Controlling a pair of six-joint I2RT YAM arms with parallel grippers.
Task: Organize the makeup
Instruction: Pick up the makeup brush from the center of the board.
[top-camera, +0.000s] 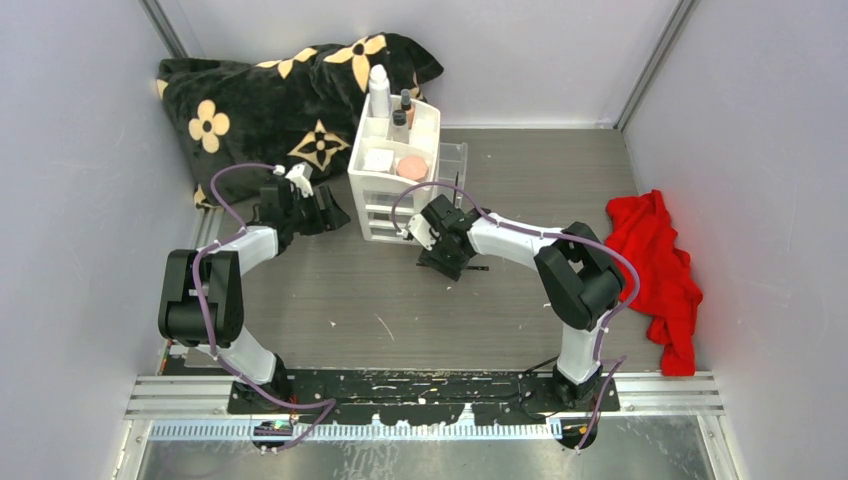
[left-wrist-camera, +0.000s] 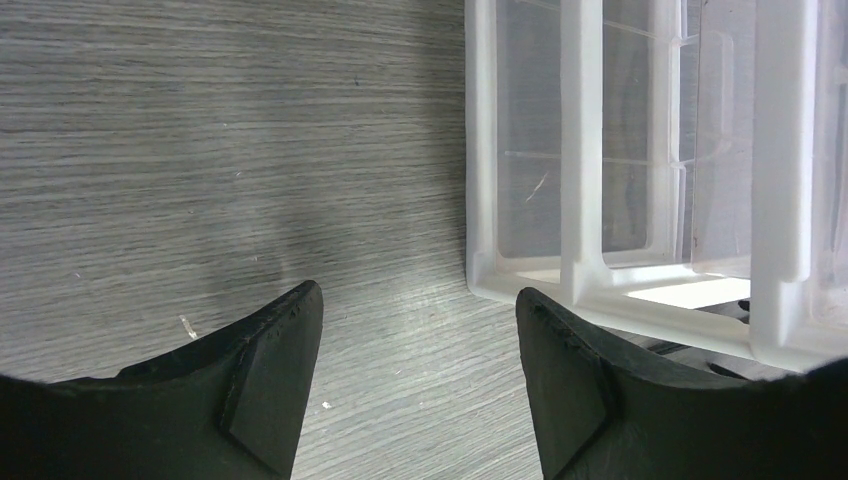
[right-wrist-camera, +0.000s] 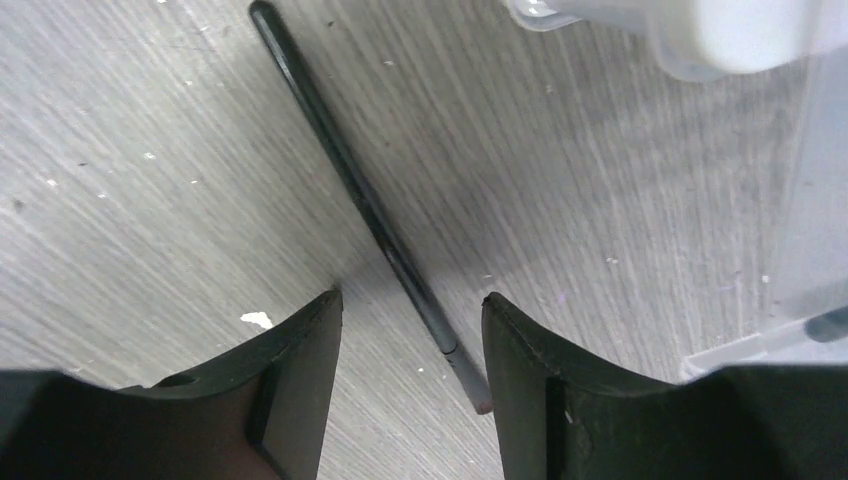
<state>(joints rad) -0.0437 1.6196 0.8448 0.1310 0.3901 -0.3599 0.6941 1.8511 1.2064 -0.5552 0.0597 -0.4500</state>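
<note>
Status: mostly complete, in my judgement. The top tray of the white drawer unit (top-camera: 372, 205) already holds the white bottle (top-camera: 379, 92), a dark-capped bottle (top-camera: 400, 125), the white square box (top-camera: 378, 159) and the pink compact (top-camera: 411, 166).

Outstanding: one thin black pencil (right-wrist-camera: 360, 200) lies flat on the table (top-camera: 400, 310), just in front of the unit. No red or pink tubes are visible to me.

Right pincer (right-wrist-camera: 411, 300): fingers apart, low over the table, with the pencil running between them and not gripped.

Left pincer (left-wrist-camera: 418, 290): fingers apart, holding nothing, just beside the unit's left side.

Markings: I can read no brand, label or writing on any item. The black cushion (top-camera: 270, 100) behind the unit carries only a tan flower pattern.
</note>
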